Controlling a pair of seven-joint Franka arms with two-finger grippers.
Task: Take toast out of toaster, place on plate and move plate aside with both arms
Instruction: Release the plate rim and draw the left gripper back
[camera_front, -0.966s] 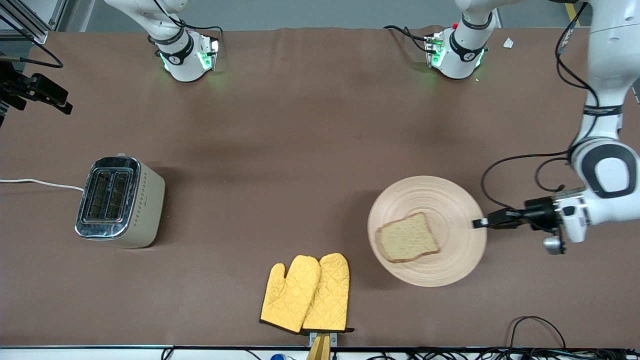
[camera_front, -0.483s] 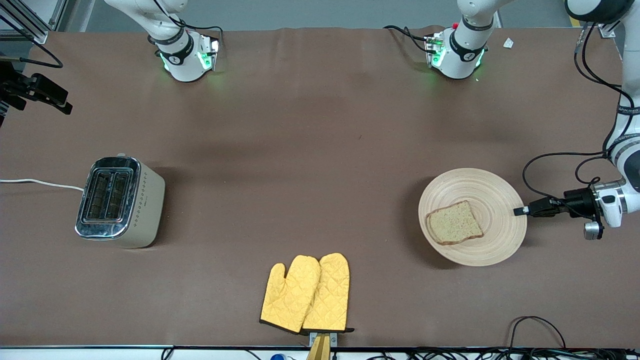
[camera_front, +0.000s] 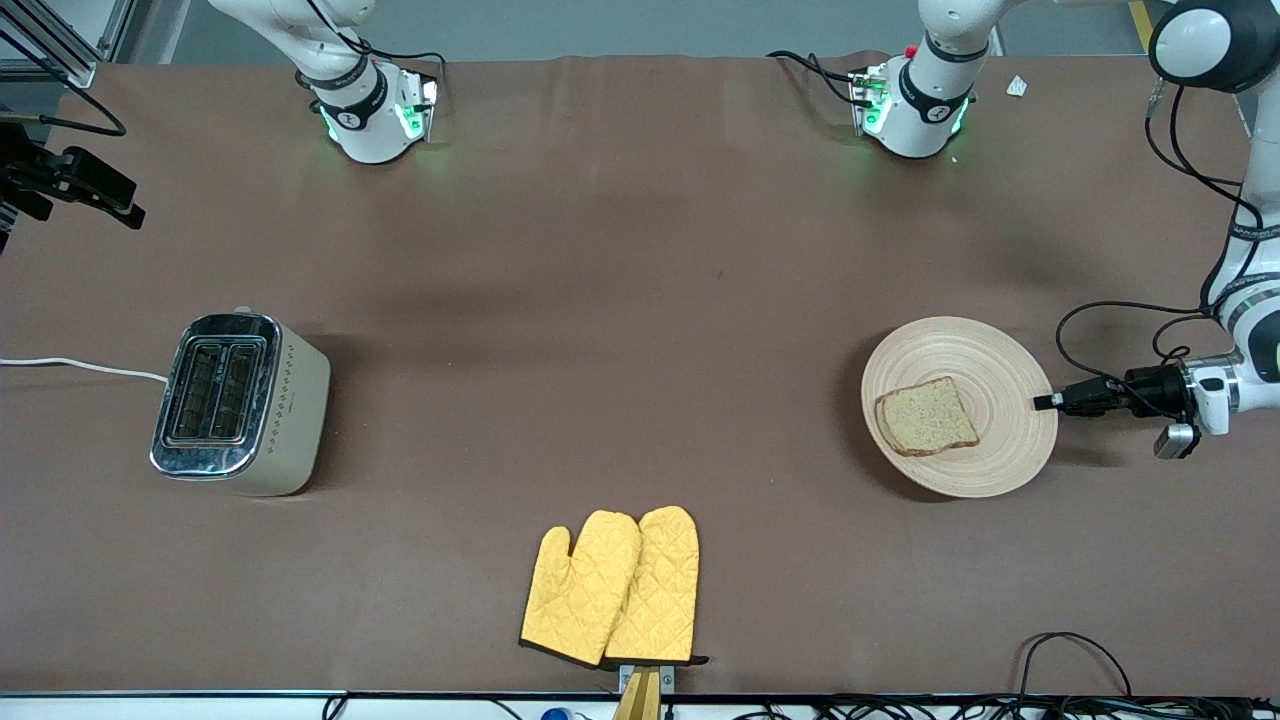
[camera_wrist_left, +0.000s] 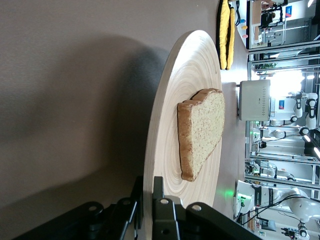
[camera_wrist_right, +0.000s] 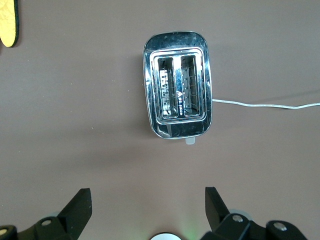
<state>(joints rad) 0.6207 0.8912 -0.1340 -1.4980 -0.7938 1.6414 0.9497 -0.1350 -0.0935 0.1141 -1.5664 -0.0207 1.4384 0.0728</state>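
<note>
While the toast (camera_front: 927, 416) lies on the plate (camera_front: 1000, 350) toward the left arm's end of the counter (camera_front: 640, 300), the left gripper (camera_front: 1045, 402) has its fingers clamped on the plate's rim. The right gripper (camera_wrist_right: 147, 205) hangs high over the toaster (camera_wrist_right: 177, 92), fingers spread wide and holding nothing.

Left tool (camera_front: 1046, 401) clamps the plate (camera_front: 1000, 350) rim; right tool (camera_wrist_right: 148, 202) hangs spread.
</note>
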